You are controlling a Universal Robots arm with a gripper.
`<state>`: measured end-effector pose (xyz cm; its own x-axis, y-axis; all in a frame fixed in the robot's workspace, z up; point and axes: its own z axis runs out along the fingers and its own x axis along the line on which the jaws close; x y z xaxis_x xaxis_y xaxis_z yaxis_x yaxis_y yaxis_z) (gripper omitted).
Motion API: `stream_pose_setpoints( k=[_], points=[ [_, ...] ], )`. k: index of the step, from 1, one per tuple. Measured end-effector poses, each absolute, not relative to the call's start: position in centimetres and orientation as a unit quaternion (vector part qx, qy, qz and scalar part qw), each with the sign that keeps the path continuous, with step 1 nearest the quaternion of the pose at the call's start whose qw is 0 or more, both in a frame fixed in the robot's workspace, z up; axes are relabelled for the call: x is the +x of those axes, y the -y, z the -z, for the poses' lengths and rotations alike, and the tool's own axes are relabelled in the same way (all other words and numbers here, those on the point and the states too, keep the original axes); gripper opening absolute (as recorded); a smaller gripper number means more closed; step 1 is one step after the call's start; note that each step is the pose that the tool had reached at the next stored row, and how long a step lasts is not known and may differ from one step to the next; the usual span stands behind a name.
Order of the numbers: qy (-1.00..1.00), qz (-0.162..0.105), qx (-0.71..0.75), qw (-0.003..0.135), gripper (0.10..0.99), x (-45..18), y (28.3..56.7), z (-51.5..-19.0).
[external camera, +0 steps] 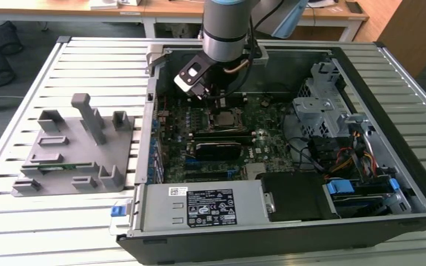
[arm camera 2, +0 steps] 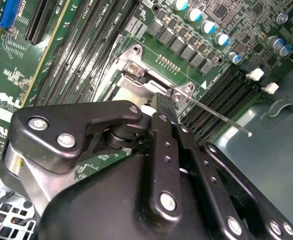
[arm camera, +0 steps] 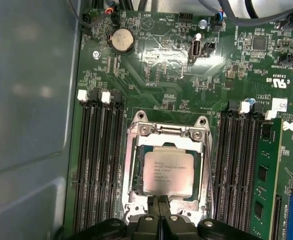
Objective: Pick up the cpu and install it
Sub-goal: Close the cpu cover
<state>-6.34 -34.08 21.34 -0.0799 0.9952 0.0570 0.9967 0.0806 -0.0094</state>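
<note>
Gripper [arm camera: 158, 201], mine: fingers closed together, nothing held, tips at the edge of the socket [arm camera: 166, 131] frame.
Cpu [arm camera: 167, 171]: flat inside the socket, just beside my fingertips.

Slatted metal table [external camera: 95, 66] bears a grey fixture [external camera: 65, 166]; open computer case [external camera: 287, 245] beside it

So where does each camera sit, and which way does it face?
Exterior view: off the arm, looking down into the open computer case; arm shows.
First wrist view: on the arm, facing the cpu in its socket; gripper shows.
Second wrist view: on the arm, behind the gripper, facing the motherboard.
Both wrist views share the socket.
</note>
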Motion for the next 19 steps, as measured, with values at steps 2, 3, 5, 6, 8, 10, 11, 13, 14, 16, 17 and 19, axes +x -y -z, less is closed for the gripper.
stream_pose_setpoints(
  k=[2, 3, 5, 6, 8, 10, 11, 13, 14, 16, 17, 19],
  points=[
    [0.735, 0.015, -0.678, 0.024, 0.106, -6.4, 34.1, -21.2],
    [0.735, 0.015, -0.678, 0.024, 0.106, -6.4, 34.1, -21.1],
    [0.735, 0.015, -0.678, 0.023, 0.106, -6.5, 34.1, -21.0],
    [0.735, 0.015, -0.678, 0.023, 0.106, -6.5, 34.1, -20.9],
    [0.735, 0.014, -0.678, 0.023, 0.106, -6.5, 34.1, -20.7],
    [0.735, 0.014, -0.678, 0.022, 0.106, -6.5, 34.1, -20.6],
    [0.735, 0.014, -0.678, 0.022, 0.106, -6.5, 34.1, -20.5],
    [0.735, 0.013, -0.678, 0.022, 0.106, -6.5, 34.1, -20.4],
    [0.735, 0.013, -0.678, 0.022, 0.106, -6.5, 34.1, -20.4],
    [0.735, 0.013, -0.678, 0.021, 0.106, -6.5, 34.1, -20.2],
    [0.735, 0.013, -0.678, 0.021, 0.106, -6.5, 34.1, -20.2],
    [0.735, 0.013, -0.678, 0.021, 0.106, -6.5, 34.1, -20.1]
  ],
)
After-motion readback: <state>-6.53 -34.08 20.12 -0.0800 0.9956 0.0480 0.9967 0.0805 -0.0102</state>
